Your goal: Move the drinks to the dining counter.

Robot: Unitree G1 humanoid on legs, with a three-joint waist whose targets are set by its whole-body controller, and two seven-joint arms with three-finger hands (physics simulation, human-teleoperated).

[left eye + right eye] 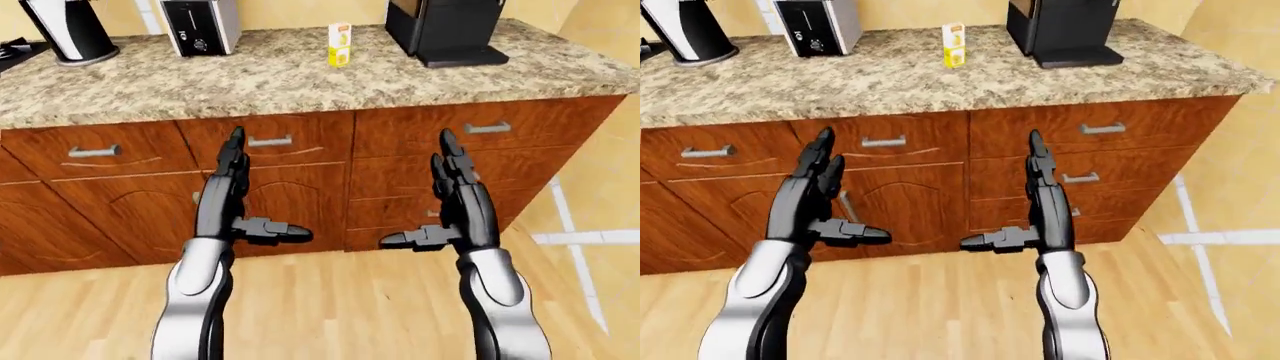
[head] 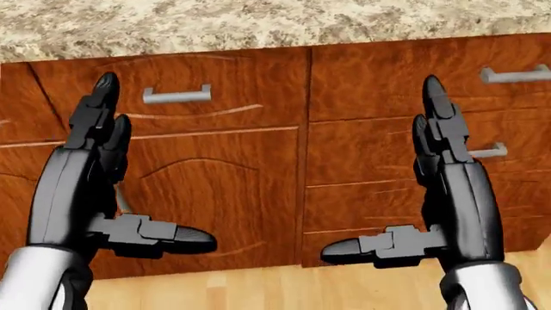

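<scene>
While both hands, left (image 1: pixel 232 214) and right (image 1: pixel 455 217), hung empty with fingers spread, a small white-yellow carton (image 1: pixel 340 45) stood upright on the counter (image 1: pixel 300 75), between toaster (image 1: pixel 200 26) and coffee machine (image 1: pixel 445 30).

quick count from the eye views — one small drink carton (image 1: pixel 340 43) on one granite counter (image 1: pixel 300 79), three appliances up top: one kettle-looking thing (image 1: pixel 68 30), one toaster (image 1: pixel 200 25), one black coffee machine (image 1: pixel 445 30). two robot hands — left hand (image 1: pixel 232 196), right hand (image 1: pixel 455 204).
</scene>
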